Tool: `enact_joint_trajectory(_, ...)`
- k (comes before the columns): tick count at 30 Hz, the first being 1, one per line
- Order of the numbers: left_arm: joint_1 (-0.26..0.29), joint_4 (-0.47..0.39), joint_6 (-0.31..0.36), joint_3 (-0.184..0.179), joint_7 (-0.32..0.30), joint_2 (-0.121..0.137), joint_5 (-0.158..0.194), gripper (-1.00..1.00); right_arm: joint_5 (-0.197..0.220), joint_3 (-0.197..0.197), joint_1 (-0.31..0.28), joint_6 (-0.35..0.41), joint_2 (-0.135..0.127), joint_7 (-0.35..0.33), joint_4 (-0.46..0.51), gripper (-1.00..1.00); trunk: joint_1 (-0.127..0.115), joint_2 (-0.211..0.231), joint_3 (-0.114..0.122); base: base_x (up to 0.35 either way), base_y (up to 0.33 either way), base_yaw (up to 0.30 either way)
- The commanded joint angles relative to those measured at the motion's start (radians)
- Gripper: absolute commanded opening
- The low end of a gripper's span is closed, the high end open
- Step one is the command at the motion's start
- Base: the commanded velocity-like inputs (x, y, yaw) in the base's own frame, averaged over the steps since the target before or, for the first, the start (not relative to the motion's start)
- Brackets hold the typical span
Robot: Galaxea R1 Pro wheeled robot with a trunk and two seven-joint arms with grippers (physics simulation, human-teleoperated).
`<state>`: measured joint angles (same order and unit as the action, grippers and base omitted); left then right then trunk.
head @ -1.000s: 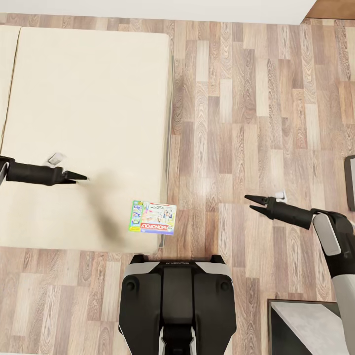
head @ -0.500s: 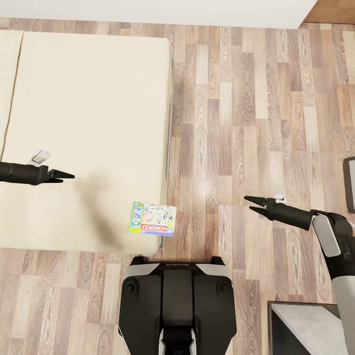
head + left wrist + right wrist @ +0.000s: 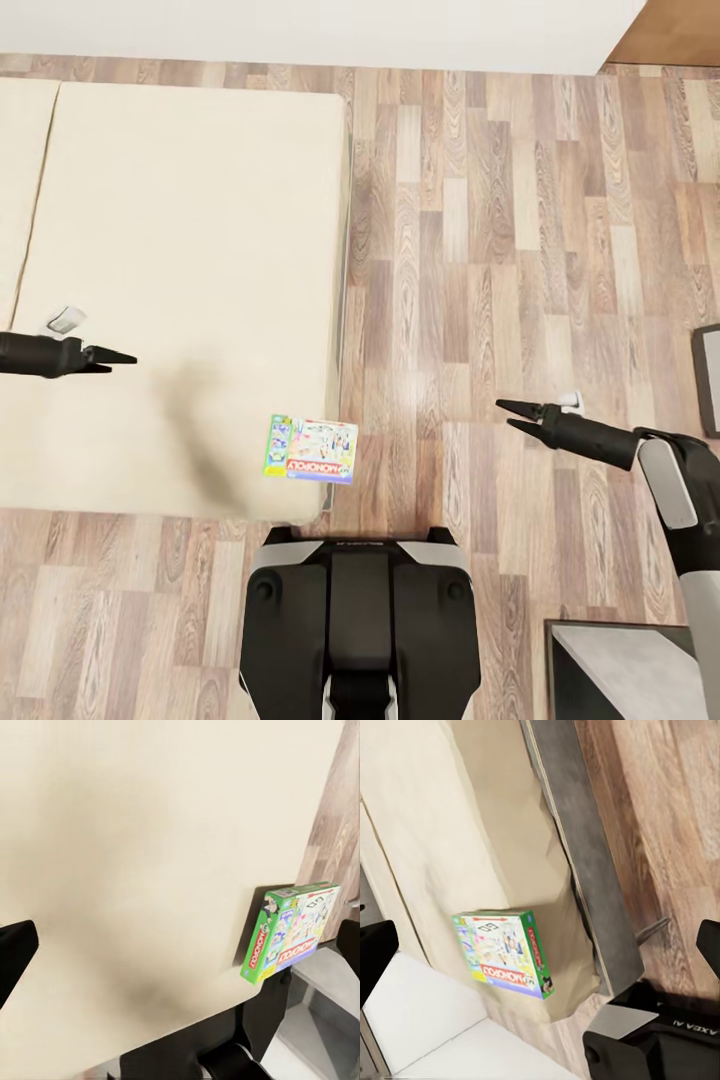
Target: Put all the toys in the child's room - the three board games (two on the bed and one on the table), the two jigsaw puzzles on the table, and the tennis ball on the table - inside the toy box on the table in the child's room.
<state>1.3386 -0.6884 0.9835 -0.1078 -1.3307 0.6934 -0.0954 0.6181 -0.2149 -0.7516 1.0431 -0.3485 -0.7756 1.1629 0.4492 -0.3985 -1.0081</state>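
One board game (image 3: 310,450), a Monopoly box, sits at the bed's (image 3: 180,250) near corner, about 11 o'clock from the robot's base. Looks light and stiff, so I'd pinch it across a thin edge. Left gripper (image 3: 120,357) and right gripper (image 3: 515,415) both hang spread and empty.

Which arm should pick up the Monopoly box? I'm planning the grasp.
Probably the left: its claw hangs open over the bed that holds the board game. The right claw, also open, hangs over the floor.
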Motion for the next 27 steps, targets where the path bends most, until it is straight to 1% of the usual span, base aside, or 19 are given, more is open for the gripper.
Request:
enact_joint_trajectory(1,-0.001,0.0,0.009,-0.001,-0.01,0.004,-0.009,1.0,-0.006,-0.002,0.006,0.004,0.0,-0.006,0.015,1.0,0.001,-0.001,0.001,0.0,0.0,0.0)
enact_joint_trajectory(5,-0.009,0.005,0.009,-0.003,-0.015,0.017,-0.009,1.0,-0.006,-0.011,0.053,0.004,-0.001,-0.004,0.099,1.0,0.001,-0.001,0.007,0.0,0.0,0.0)
enact_joint_trajectory(6,-0.012,0.008,0.008,-0.004,-0.017,0.019,-0.009,1.0,-0.006,-0.016,0.065,0.004,-0.001,-0.003,0.117,1.0,0.001,-0.001,0.009,0.0,0.0,0.0)
enact_joint_trajectory(7,-0.02,0.015,0.007,-0.004,-0.027,0.021,-0.01,1.0,-0.006,-0.029,0.094,0.004,-0.001,-0.003,0.154,1.0,0.001,-0.001,0.011,0.0,0.0,0.0)
enact_joint_trajectory(8,-0.025,0.018,0.006,-0.004,-0.032,0.023,-0.01,1.0,-0.006,-0.037,0.11,0.004,-0.001,-0.003,0.172,1.0,0.001,-0.001,0.012,0.0,0.0,0.0)
enact_joint_trajectory(9,-0.04,0.023,0.004,-0.004,-0.046,0.024,-0.01,1.0,-0.006,-0.057,0.144,0.004,-0.001,-0.003,0.206,1.0,0.001,-0.001,0.014,0.0,0.0,0.0)
enact_joint_trajectory(12,-0.064,0.027,0.001,-0.003,-0.069,0.026,-0.013,1.0,-0.006,-0.094,0.193,0.004,0.0,-0.004,0.252,1.0,0.001,-0.001,0.019,0.0,0.0,0.0)
enact_joint_trajectory(13,-0.078,0.029,-0.001,-0.002,-0.083,0.027,-0.014,1.0,-0.006,-0.122,0.226,0.004,0.0,-0.005,0.278,1.0,0.001,-0.001,0.021,0.0,0.0,0.0)
enact_joint_trajectory(16,-0.093,0.03,-0.003,-0.002,-0.095,0.033,-0.016,1.0,-0.006,-0.163,0.274,0.004,0.0,-0.009,0.309,1.0,0.001,-0.001,0.026,0.0,0.0,0.0)
enact_joint_trajectory(17,-0.099,0.031,-0.004,-0.003,-0.1,0.041,-0.017,1.0,-0.006,-0.19,0.305,0.004,0.0,-0.011,0.325,1.0,0.001,-0.001,0.027,0.0,0.0,0.0)
enact_joint_trajectory(19,-0.103,0.031,-0.004,-0.003,-0.103,0.047,-0.017,1.0,-0.005,-0.215,0.335,0.004,0.001,-0.015,0.339,1.0,0.001,-0.001,0.031,0.0,0.0,0.0)
enact_joint_trajectory(20,-0.106,0.031,-0.004,-0.004,-0.106,0.051,-0.015,1.0,-0.005,-0.239,0.364,0.004,0.003,-0.018,0.351,1.0,0.001,-0.001,0.032,0.0,0.0,0.0)
enact_joint_trajectory(21,-0.107,0.032,-0.004,-0.004,-0.106,0.053,-0.015,1.0,-0.005,-0.251,0.379,0.004,0.005,-0.019,0.356,1.0,0.001,-0.001,0.034,0.0,0.0,0.0)
enact_joint_trajectory(25,-0.118,0.032,-0.005,-0.004,-0.108,0.056,-0.012,1.0,-0.003,-0.3,0.441,0.004,0.01,-0.024,0.373,1.0,0.001,-0.001,0.041,0.0,0.0,0.0)
enact_joint_trajectory(26,-0.124,0.032,-0.005,-0.004,-0.109,0.057,-0.012,1.0,-0.001,-0.324,0.472,0.003,0.012,-0.03,0.382,1.0,0.001,-0.001,0.042,0.0,0.0,0.0)
enact_joint_trajectory(27,-0.126,0.032,-0.005,-0.004,-0.109,0.058,-0.011,1.0,0.0,-0.334,0.487,-0.005,0.013,-0.035,0.386,1.0,0.001,-0.001,0.044,0.0,0.0,0.0)
